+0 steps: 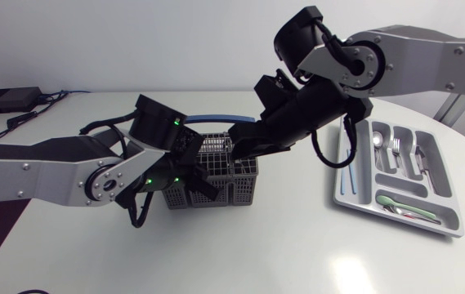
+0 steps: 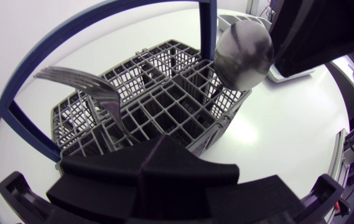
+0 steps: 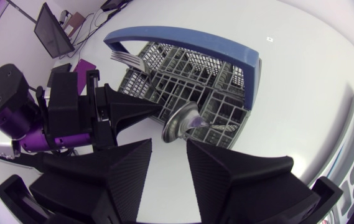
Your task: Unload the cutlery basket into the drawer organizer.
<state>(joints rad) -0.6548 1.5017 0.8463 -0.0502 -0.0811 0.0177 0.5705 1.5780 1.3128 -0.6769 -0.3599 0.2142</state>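
Head view: grey mesh cutlery basket with blue handle [image 1: 234, 186] mid-table; left gripper [image 1: 195, 174] at its left wall, right gripper [image 1: 237, 152] over it, grey drawer organizer [image 1: 355, 206] well to its right. Left wrist: fingers clenched together at basket's near wall; steel fork [image 2: 71, 78] stands just ahead. Right wrist: fingers spread, empty; steel spoon [image 3: 180, 124] upright in basket, just ahead.

Fork [image 2: 80, 84] handle lost behind left jaws, basket [image 1: 244, 175] half covered by arms (head view), spoon [image 2: 244, 53] handle unseen.
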